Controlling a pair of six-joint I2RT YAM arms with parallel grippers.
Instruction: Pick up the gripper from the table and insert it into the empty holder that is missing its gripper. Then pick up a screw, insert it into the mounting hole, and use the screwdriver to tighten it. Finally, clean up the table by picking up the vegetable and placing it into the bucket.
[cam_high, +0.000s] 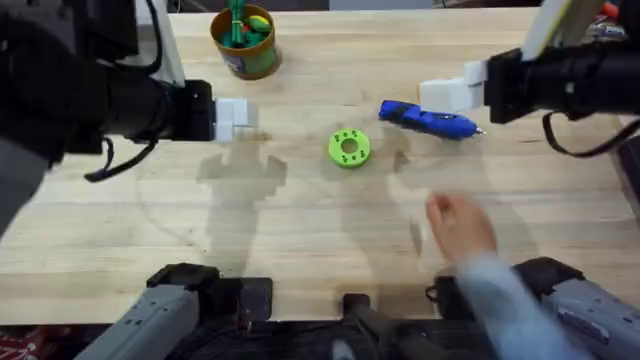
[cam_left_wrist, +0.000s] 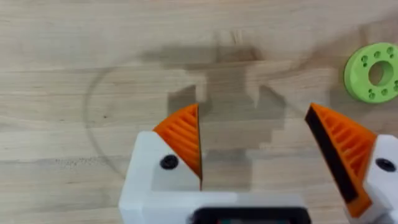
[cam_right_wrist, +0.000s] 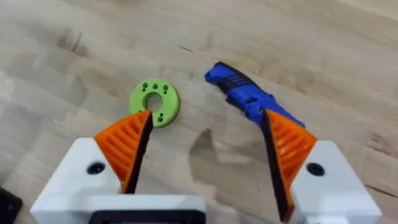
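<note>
Wood table (cam_high: 300, 250), pale and flat, holds everything. At the middle lies the green disc (cam_high: 349, 148), flat, with a hole in it. At about 2 o'clock from the disc, just beside it, lies the blue screwdriver (cam_high: 428, 120), flat, its metal tip pointing away from the disc. The right gripper (cam_right_wrist: 202, 149) hangs over the screwdriver with its orange fingers (cam_right_wrist: 127, 146) spread wide and nothing in them. At about 11 o'clock from the disc, far back on the table, stands the bucket (cam_high: 245, 42) with green and yellow things in it. The left gripper (cam_left_wrist: 255, 155) hangs at 9 o'clock from the disc, also wide and empty, over bare wood. At about 5 o'clock a person's hand (cam_high: 460, 225) reaches over the table. I think the next job is to grab the screwdriver. To do it well, the right gripper should turn so its fingers sit across the blue body, go down slowly, and squeeze the middle so it does not tip.
</note>
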